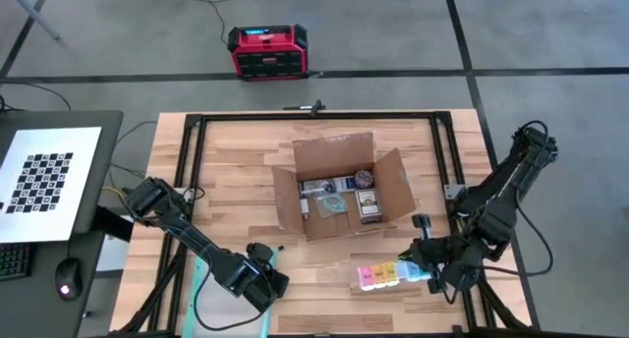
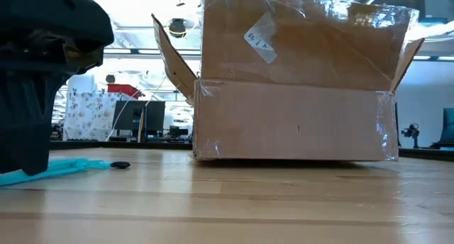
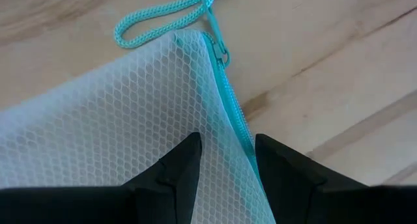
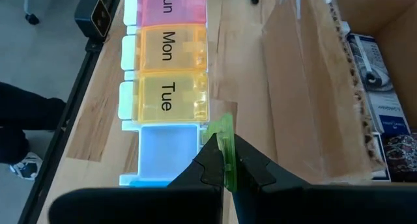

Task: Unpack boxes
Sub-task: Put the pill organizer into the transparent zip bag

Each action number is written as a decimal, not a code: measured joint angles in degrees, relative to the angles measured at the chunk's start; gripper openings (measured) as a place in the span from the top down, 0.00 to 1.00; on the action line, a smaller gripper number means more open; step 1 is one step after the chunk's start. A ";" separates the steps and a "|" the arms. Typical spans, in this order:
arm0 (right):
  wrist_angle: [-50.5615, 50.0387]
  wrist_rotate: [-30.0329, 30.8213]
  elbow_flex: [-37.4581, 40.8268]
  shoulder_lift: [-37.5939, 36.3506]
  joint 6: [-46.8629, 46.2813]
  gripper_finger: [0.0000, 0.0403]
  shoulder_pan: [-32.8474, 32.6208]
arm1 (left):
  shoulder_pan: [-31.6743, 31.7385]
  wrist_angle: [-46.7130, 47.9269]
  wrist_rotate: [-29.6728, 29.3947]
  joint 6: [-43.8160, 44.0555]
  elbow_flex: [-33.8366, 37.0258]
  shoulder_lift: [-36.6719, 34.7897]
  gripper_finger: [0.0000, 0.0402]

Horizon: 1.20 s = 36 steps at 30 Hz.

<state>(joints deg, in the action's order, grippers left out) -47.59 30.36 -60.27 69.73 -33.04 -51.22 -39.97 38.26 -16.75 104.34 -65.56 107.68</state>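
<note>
Two end effectors work the bench's near edge: my left end effector [image 3: 225, 160] straddles the mesh pouch's zipper, my right end effector [image 4: 226, 160] is clamped on the pill organizer's [image 4: 166, 87] green lid. Farther back, mid-bench, the cardboard box [image 1: 339, 186] stands open.

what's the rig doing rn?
Unpacking the cardboard box, which sits open mid-table with several items left inside. The right tool is shut on a green lid tab of the weekly pill organizer, holding it up above the table. The left tool is over the teal-edged mesh pouch at the front edge, fingers straddling its zipper.
</note>
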 joint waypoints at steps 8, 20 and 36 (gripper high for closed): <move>1.26 0.15 2.21 0.00 -2.57 1.00 0.00 | 2.22 1.18 3.56 -4.96 -0.46 0.07 0.81; 19.79 -4.05 9.40 1.16 -4.29 1.00 1.57 | 3.62 17.14 5.26 -14.17 -11.77 0.13 1.00; 35.86 -14.45 -1.72 25.76 1.53 1.00 13.57 | 10.43 11.92 4.74 -38.68 -22.08 -0.02 1.00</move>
<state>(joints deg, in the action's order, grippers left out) -11.72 15.91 -61.99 95.50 -31.51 -37.65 -29.54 50.18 -12.02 65.66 -87.64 107.66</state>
